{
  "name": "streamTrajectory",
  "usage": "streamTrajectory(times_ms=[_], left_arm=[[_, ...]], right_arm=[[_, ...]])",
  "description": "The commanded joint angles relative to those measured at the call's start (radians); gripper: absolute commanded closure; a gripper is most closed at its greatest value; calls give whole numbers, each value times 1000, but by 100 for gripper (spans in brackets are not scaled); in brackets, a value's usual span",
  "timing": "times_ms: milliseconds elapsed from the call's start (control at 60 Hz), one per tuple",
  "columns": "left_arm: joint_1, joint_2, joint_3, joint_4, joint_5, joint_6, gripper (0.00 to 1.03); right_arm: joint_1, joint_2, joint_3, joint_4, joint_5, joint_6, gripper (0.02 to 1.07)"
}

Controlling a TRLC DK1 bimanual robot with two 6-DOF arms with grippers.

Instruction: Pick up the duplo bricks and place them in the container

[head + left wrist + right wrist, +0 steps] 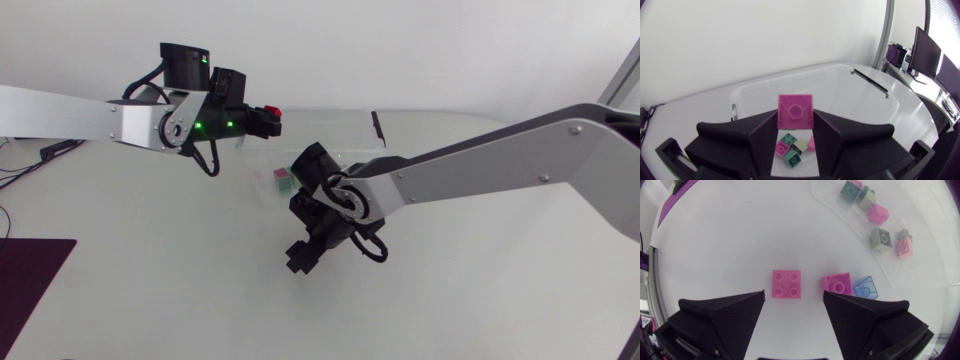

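Observation:
My left gripper hangs over the clear container, shut on a pink duplo brick that stands upright between its fingers. Under it, several bricks lie on the container floor. My right gripper is open and points down at the table beside the container. A pink brick lies on the table just ahead of the gap between its fingers. A second pink brick and a translucent blue brick lie by one finger. The head view hides these three under the right gripper.
Several bricks show through the container's clear floor beyond the right gripper. A black latch sits on the container's right side. A dark purple mat lies at the table's left front edge.

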Motion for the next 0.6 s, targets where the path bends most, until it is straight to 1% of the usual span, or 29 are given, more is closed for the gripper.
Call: streamTrajectory(times_ms=[0, 133, 283, 433, 483, 500, 517, 550, 567, 583], left_arm=[[-10, 48, 60, 6, -9, -22, 78], [-10, 83, 97, -5, -17, -20, 76], [-11, 123, 152, -45, -30, -16, 75], [-14, 147, 194, -91, -32, -14, 68], [-25, 144, 200, -134, -32, 6, 55], [-28, 138, 198, -147, -32, 7, 48], [-30, 134, 197, -155, -32, 7, 43], [-33, 123, 192, -161, -32, 9, 35], [-33, 109, 189, -180, -32, 18, 28], [-34, 108, 189, -183, -32, 20, 28]], right_arm=[[11, 45, 34, -24, -8, -26, 22], [9, 61, 60, -46, -18, -48, 22], [12, 75, 86, -75, -24, -64, 22], [18, 88, 109, -106, -25, -75, 22], [20, 92, 117, -119, -25, -78, 22], [21, 94, 120, -122, -25, -78, 22], [21, 94, 120, -122, -25, -80, 22], [23, 95, 123, -127, -25, -81, 22], [24, 95, 125, -130, -25, -81, 22], [24, 97, 126, -132, -25, -83, 22]])
